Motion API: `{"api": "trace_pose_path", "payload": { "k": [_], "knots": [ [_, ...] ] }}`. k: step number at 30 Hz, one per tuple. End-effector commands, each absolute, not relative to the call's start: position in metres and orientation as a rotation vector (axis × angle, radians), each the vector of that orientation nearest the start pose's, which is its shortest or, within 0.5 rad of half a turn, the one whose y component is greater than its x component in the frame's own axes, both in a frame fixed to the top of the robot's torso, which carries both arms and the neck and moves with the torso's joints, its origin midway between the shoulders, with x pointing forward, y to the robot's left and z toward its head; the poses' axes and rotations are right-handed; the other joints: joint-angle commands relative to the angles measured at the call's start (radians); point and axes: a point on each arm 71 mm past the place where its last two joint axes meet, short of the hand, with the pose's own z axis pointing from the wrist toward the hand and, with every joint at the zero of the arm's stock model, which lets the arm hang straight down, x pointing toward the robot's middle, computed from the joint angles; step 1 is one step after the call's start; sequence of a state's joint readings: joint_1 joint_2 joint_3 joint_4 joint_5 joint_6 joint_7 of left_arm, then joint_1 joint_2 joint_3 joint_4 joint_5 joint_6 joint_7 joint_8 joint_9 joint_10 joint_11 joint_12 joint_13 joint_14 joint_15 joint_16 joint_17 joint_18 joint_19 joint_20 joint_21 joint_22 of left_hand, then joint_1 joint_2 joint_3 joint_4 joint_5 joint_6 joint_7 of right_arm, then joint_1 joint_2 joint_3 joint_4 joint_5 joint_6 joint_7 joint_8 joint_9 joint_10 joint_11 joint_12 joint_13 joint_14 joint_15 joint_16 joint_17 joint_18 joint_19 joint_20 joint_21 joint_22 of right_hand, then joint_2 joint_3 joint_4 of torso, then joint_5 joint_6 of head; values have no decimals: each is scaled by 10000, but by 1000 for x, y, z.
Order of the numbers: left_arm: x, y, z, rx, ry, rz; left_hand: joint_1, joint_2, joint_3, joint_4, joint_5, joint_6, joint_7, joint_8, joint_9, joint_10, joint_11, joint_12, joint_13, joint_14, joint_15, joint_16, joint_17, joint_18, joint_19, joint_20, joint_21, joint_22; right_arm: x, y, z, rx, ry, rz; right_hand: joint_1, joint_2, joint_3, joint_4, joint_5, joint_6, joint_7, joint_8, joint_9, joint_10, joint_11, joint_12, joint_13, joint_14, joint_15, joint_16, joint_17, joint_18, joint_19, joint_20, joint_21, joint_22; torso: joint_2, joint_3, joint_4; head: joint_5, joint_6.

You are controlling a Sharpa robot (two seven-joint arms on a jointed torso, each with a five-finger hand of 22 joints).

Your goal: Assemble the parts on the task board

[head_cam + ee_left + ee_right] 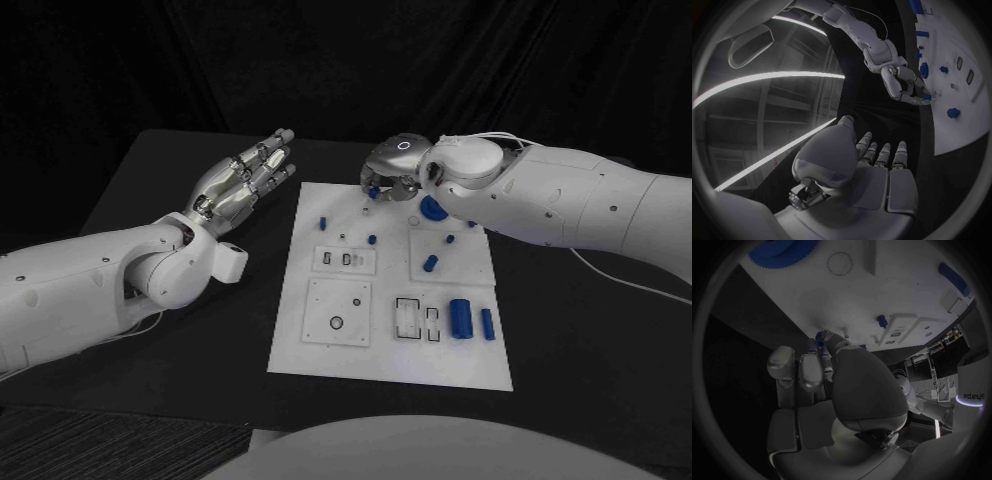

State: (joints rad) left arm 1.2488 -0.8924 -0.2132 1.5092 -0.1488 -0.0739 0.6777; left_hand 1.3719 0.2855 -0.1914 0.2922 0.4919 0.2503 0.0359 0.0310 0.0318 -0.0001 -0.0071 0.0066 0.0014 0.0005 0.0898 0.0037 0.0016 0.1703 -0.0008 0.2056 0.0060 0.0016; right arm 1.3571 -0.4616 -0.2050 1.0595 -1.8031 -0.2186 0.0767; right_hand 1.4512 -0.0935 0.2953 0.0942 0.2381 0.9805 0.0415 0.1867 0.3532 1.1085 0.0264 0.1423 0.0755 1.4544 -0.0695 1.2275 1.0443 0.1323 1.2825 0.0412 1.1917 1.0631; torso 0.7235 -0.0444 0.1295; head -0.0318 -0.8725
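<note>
At the task board's [329,355] far edge, the right hand [392,178] is pinching a small blue part [819,338], probably light, rigid, slippery. Beside the board, the left hand [242,182] is hovering with fingers apart, holding nothing.

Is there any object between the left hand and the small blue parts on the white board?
Nothing visible blocks it. The left hand is open above bare black table beside the white task board; the nearest small blue part lies exposed.

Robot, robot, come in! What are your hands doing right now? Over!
Left robot hand open, off the task board. Right robot hand pinching small blue part at board's far edge. Nothing blocking.
</note>
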Motion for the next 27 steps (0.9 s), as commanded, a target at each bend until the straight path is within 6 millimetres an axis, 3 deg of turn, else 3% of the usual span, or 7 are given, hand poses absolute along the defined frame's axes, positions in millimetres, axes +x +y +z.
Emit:
{"api": "trace_pose_path", "payload": {
  "k": [1,6,10,15,20,24,27],
  "knots": [
    [465,226,-184,-6792,12901,-18728,101,20,-16,3,61,47,7,52,9,1,85,-66,-14,-5,99,-37,-16,73,8,51,-60,-16,559,-124,-185,-7756,15815,3816,-33,-44,76,10,-19,-77,24,-46,-1,-71,25,-49,-4,-32,52,-20,-15,-180,-58,33,-38,8,-3,-4,0,-10,-2],
    [465,226,-184,-6794,12913,-18717,132,49,17,4,94,132,36,69,19,1,97,-66,-14,-5,116,-37,-16,73,8,71,-60,-16,559,-123,-186,-7801,15877,3839,-43,-72,111,6,-59,-224,-50,-146,-6,-129,44,-105,-5,-58,74,-25,-22,-172,-100,58,-68,6,-5,-5,-7,4,-2],
    [466,226,-184,-6777,12896,-18741,160,53,44,4,115,219,64,88,29,1,113,-66,-14,-5,124,-37,-16,74,8,84,-60,-16,559,-124,-188,-7788,16084,3716,-112,-173,169,33,-156,-672,-211,-455,-107,-425,106,-291,-32,-149,127,-124,-160,-142,-221,111,-188,-69,-8,-6,-11,16,-2],
    [467,226,-184,-6751,12864,-18774,205,53,91,6,137,501,124,155,61,1,163,-66,-14,-5,131,-37,-16,77,8,110,-60,-16,559,-125,-188,-7754,16071,3692,-187,-295,161,37,-435,-1577,-533,-1042,-424,-1187,194,-677,-66,-289,207,-278,-363,-102,-386,197,-378,-171,-13,-6,-13,33,-2],
    [467,226,-184,-6741,12855,-18771,213,54,103,8,139,599,141,181,72,1,178,-66,-14,-5,131,-37,-16,77,8,116,-60,-16,559,-124,-187,-7739,15956,3749,-162,-279,152,-2,-437,-1841,-582,-1192,-545,-1327,197,-717,-50,-309,213,-286,-379,-95,-400,213,-404,-148,-14,-11,-7,34,-2],
    [468,226,-185,-6735,12855,-18772,218,54,108,8,145,614,147,188,74,1,183,-66,-14,-5,131,-37,-16,78,8,119,-60,-16,559,-126,-186,-7645,15828,3743,-169,-217,-157,-162,-475,-2941,-1009,-1227,-1130,-2524,213,-798,-100,-395,235,-379,-514,-72,-472,241,-559,-142,-14,-13,-10,53,-2],
    [468,226,-185,-6732,12853,-18771,218,54,108,8,145,614,147,188,74,1,183,-66,-14,-5,131,-37,-16,78,8,119,-60,-16,559,-130,-184,-7518,15585,3771,-210,-164,-380,-206,-532,-3013,-959,-1200,-1310,-2997,270,-777,-93,-622,291,-684,-914,0,-756,287,-934,-442,-20,-14,-9,90,-2]
  ]
}}
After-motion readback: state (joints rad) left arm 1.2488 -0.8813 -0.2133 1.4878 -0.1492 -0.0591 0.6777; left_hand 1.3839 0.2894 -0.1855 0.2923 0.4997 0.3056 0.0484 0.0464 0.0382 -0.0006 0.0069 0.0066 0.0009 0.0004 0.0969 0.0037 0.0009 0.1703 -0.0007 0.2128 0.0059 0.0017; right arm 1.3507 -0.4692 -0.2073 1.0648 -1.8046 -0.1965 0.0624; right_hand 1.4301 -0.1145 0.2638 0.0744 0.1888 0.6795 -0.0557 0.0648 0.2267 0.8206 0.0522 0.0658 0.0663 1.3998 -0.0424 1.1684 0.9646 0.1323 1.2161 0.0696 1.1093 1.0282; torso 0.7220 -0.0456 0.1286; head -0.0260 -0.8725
